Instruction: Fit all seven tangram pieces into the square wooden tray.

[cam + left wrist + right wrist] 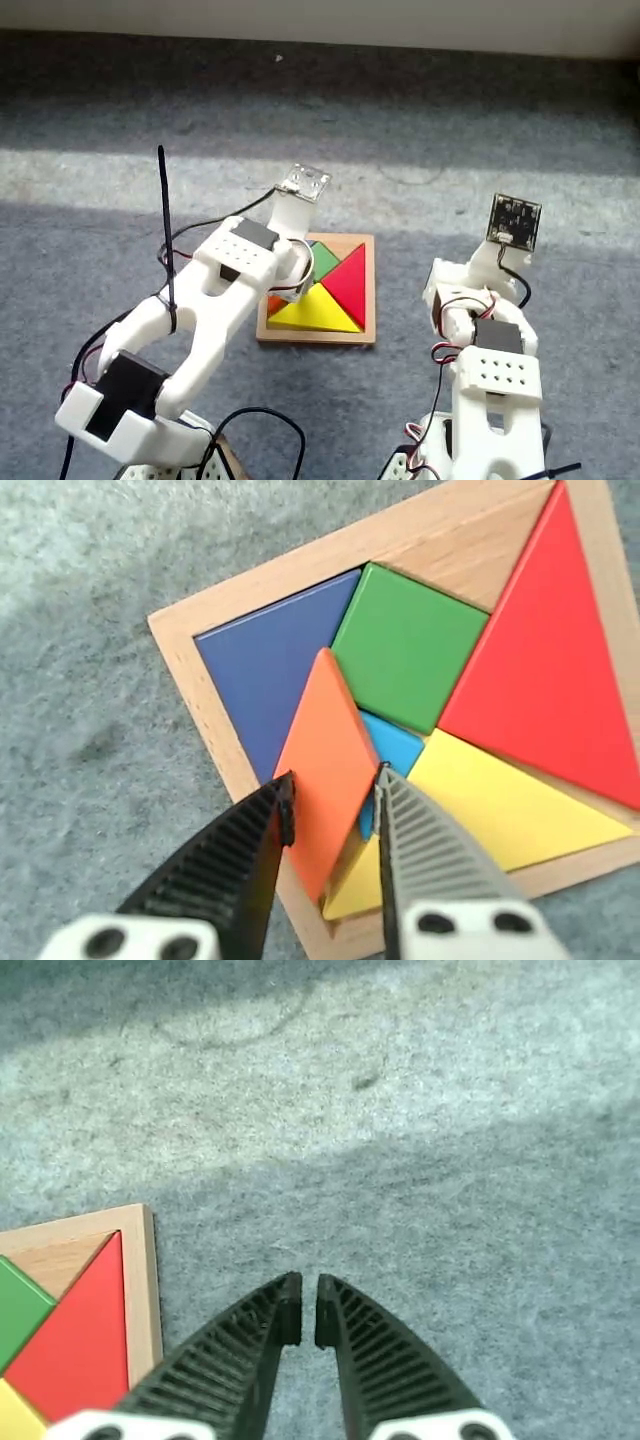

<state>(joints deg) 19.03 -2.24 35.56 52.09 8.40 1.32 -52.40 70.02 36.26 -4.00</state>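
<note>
My left gripper (335, 780) is clamped on the orange piece (325, 720), a slanted four-sided tile, one finger on each long edge. The piece sits tilted over the wooden tray (175, 630), not flat in a slot. It overlaps the blue triangle (265, 670), the small light-blue piece (392, 745) and a corner of the yellow triangle (500, 815).

Already flat in the tray are the blue triangle, the green square (410, 645), the big red triangle (545, 670), the yellow triangle and the light-blue piece. The green square touches blue, red and light-blue. There is a bare wood gap (470, 555), triangle-shaped, at the tray corner between green and red.

The tray lies on grey carpet (80, 730). In the high view my left arm (200, 320) reaches across the tray's far-left corner and covers it.

My right gripper (308, 1310) has its fingers almost together with only a thin slit between the tips, and it holds nothing. It hangs over bare carpet just beside the tray's edge (148, 1280) on the red-triangle side, not touching it. In the high view my right arm (490, 370) is off to the side of the tray, apart from it.
</note>
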